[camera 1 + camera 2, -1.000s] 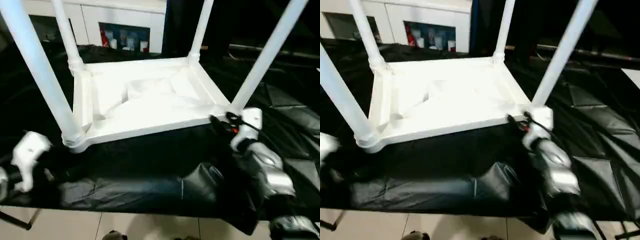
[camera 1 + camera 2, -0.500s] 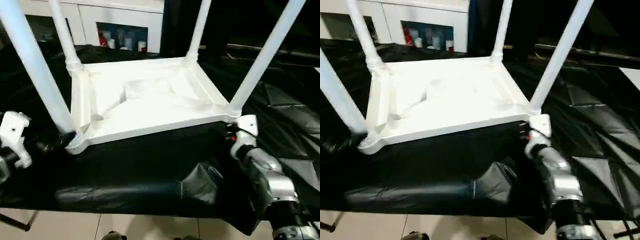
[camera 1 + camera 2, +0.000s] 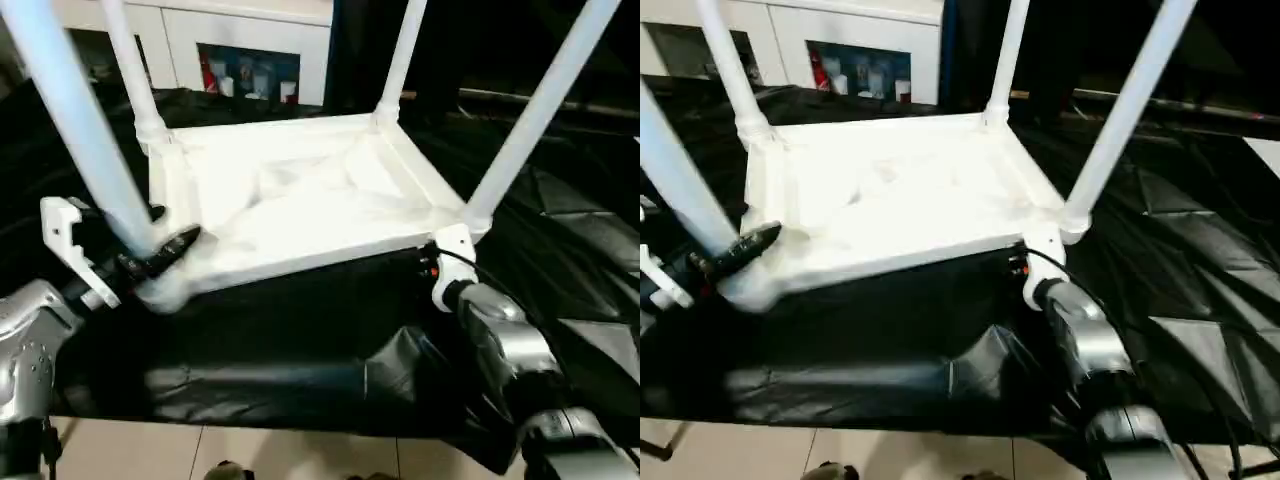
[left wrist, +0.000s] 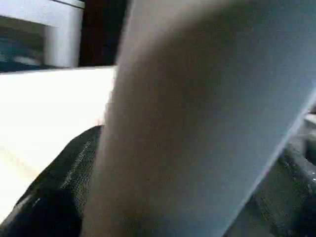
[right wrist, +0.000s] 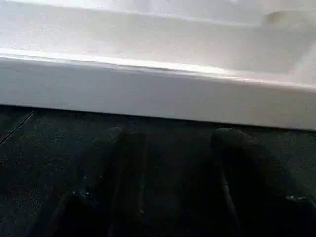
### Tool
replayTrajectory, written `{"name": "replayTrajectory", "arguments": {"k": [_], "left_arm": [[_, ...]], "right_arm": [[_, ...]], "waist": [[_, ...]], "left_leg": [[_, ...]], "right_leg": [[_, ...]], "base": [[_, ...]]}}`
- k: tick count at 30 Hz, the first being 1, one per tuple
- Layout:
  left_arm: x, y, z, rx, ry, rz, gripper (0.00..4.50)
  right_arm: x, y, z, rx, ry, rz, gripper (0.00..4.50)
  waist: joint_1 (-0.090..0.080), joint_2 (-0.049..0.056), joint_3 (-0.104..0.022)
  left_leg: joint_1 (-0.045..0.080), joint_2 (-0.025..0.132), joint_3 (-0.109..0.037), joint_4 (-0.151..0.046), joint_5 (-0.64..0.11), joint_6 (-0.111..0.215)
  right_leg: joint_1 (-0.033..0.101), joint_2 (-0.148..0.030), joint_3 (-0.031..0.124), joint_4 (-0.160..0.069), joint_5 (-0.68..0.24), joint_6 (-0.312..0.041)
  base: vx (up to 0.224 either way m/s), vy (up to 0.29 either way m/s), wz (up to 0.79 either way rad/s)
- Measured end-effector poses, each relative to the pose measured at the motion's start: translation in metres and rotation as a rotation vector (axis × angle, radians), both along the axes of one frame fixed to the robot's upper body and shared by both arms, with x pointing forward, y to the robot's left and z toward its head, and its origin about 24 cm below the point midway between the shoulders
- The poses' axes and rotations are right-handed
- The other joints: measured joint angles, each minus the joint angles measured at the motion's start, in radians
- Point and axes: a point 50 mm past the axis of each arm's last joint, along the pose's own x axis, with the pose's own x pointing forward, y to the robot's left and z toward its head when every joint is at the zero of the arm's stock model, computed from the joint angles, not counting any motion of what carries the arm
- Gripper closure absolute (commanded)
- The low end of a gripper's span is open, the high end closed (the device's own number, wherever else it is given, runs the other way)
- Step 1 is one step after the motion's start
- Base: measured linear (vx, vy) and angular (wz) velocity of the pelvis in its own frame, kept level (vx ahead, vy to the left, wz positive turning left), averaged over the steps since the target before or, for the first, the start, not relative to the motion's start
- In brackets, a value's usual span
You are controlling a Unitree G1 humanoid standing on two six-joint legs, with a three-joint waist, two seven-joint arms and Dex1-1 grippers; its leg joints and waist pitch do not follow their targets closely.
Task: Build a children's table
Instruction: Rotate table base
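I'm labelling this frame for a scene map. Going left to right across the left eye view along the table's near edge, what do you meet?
Left gripper → near-left leg in its corner socket → near edge of the white table top → near-right leg → right gripper, just under that corner.

Head stereo pair: looks forward and down over the silver forearms at the upturned white plastic table top [image 3: 300, 200] on black sheeting [image 3: 300, 340]; both eyes share this scene, slightly offset sideways.

Left wrist camera: pressed very near a white tapered tube leg [image 4: 197, 118].

Right wrist camera: low, close, facing the top's long white side wall above the sheeting.
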Motion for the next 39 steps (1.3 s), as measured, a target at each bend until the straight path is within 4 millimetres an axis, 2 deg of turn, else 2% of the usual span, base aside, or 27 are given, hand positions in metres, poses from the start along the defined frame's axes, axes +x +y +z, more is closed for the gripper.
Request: {"name": "replayTrajectory", "arguments": {"k": [3, 7, 11, 15, 20, 23, 28, 34, 39], "left_arm": [[-0.008, -0.013, -0.001, -0.006, 0.045, -0.126, 0.03], [-0.02, -0.021, 0.002, 0.03, 0.096, -0.228, 0.03], [-0.024, -0.038, 0.001, 0.04, 0.123, -0.311, 0.03], [-0.022, -0.059, -0.001, 0.014, 0.121, -0.377, 0.03], [-0.015, -0.085, 0.006, -0.013, 0.085, -0.453, 0.03], [-0.014, -0.093, 0.006, -0.025, 0.081, -0.481, 0.03], [-0.013, -0.107, 0.007, -0.047, 0.075, -0.524, 0.03], [-0.01, -0.132, 0.008, -0.074, 0.051, -0.568, 0.03], [0.003, -0.151, 0.008, -0.009, -0.031, -0.536, 0.03]], "right_arm": [[0.004, 0.002, 0.0, -0.012, -0.002, 0.009, 1.36], [0.007, 0.006, -0.001, -0.023, 0.001, 0.035, 1.36], [0.01, 0.015, -0.002, -0.018, 0.005, 0.058, 1.36], [0.011, 0.031, -0.002, 0.002, 0.008, 0.104, 1.36], [0.009, 0.054, -0.004, 0.037, 0.004, 0.179, 1.36], [0.007, 0.061, -0.004, 0.043, -0.001, 0.219, 1.36], [0.006, 0.069, -0.005, 0.059, 0.0, 0.256, 1.36], [0.004, 0.075, -0.006, 0.076, -0.003, 0.29, 1.36], [0.001, 0.084, -0.006, 0.075, -0.008, 0.333, 1.36]], "waist": [[0.0, -0.001, 0.0], [-0.008, -0.005, -0.001], [-0.017, -0.01, -0.001], [-0.028, -0.015, -0.001], [-0.038, -0.016, -0.001], [-0.04, -0.016, -0.001], [-0.039, -0.016, -0.001], [-0.04, -0.017, -0.001], [-0.04, -0.017, -0.001]], "left_leg": [[0.001, 0.0, 0.0, 0.0, 0.0, 0.0], [0.002, 0.0, 0.0, 0.001, 0.001, -0.001], [0.002, 0.0, 0.0, 0.001, 0.001, -0.001], [0.002, 0.001, 0.0, 0.002, 0.001, -0.002], [0.002, 0.002, 0.0, 0.007, 0.001, -0.002], [0.003, 0.003, 0.0, 0.008, 0.002, -0.002], [0.003, 0.003, -0.001, 0.008, 0.002, -0.003], [0.003, 0.004, -0.001, 0.009, 0.002, -0.003], [0.004, 0.004, -0.001, 0.009, 0.002, -0.003]], "right_leg": [[0.0, 0.0, 0.0, 0.001, 0.0, 0.0], [0.0, 0.0, 0.0, 0.002, 0.0, 0.0], [0.0, 0.0, 0.001, 0.003, 0.0, 0.0], [0.0, 0.001, 0.001, 0.005, 0.001, -0.001], [-0.001, 0.001, 0.001, 0.011, 0.001, -0.001], [-0.001, 0.002, 0.001, 0.012, 0.001, -0.001], [-0.001, 0.002, 0.001, 0.013, 0.001, -0.001], [-0.001, 0.002, 0.001, 0.013, 0.001, -0.001], [-0.001, 0.002, 0.0, 0.013, 0.001, -0.002]], "base": [[0.0, 0.0, 0.0], [0.0, 0.0, 0.0], [0.0, 0.0, 0.0], [0.0, 0.0, 0.0], [0.0, 0.0, 0.0], [0.0, 0.0, 0.0], [0.0, 0.0, 0.0], [0.0, 0.0, 0.0], [0.0, 0.0, 0.0]]}}
